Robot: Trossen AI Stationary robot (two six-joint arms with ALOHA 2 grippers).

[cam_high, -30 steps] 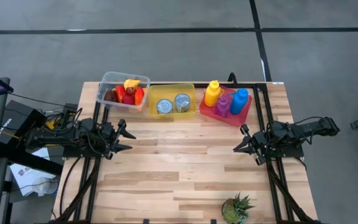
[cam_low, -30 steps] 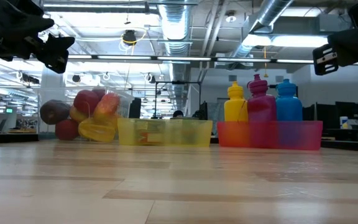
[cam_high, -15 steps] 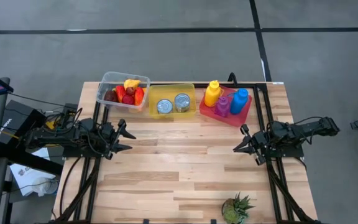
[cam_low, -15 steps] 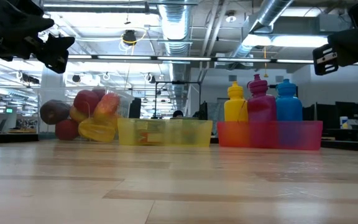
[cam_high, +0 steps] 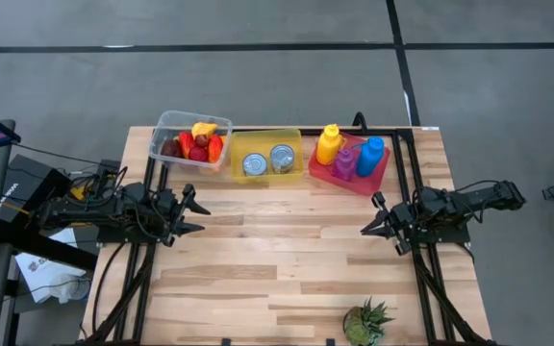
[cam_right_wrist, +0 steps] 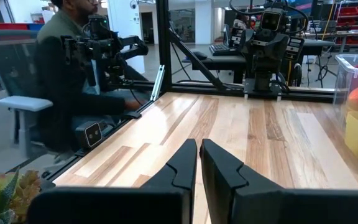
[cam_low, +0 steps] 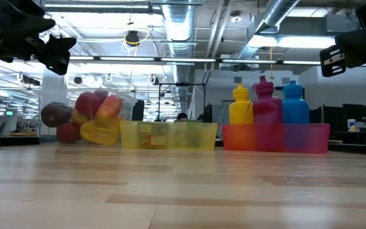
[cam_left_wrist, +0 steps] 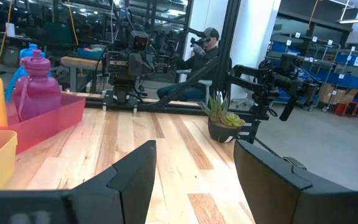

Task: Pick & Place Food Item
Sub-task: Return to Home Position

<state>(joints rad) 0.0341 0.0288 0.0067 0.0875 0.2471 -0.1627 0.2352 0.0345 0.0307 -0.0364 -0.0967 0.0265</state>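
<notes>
A clear bin point(cam_high: 190, 139) at the table's far edge holds red, dark and yellow fruit point(cam_low: 88, 117). A small green spiky plant or pineapple point(cam_high: 365, 323) stands at the near edge, right of centre, and also shows in the left wrist view point(cam_left_wrist: 222, 121). My left gripper point(cam_high: 198, 211) hovers open over the table's left side, just nearer than the fruit bin, its fingers wide apart point(cam_left_wrist: 194, 149). My right gripper point(cam_high: 365, 219) hovers over the right side, pointing toward the left arm, its fingers shut together point(cam_right_wrist: 199, 144). Neither gripper holds anything.
A yellow bin point(cam_high: 265, 154) with two cans sits next to the fruit bin. A red tray point(cam_high: 349, 159) holds yellow, magenta and blue bottles. Bare wood spans the table's middle point(cam_high: 277, 250). People sit beyond the table point(cam_right_wrist: 67, 74).
</notes>
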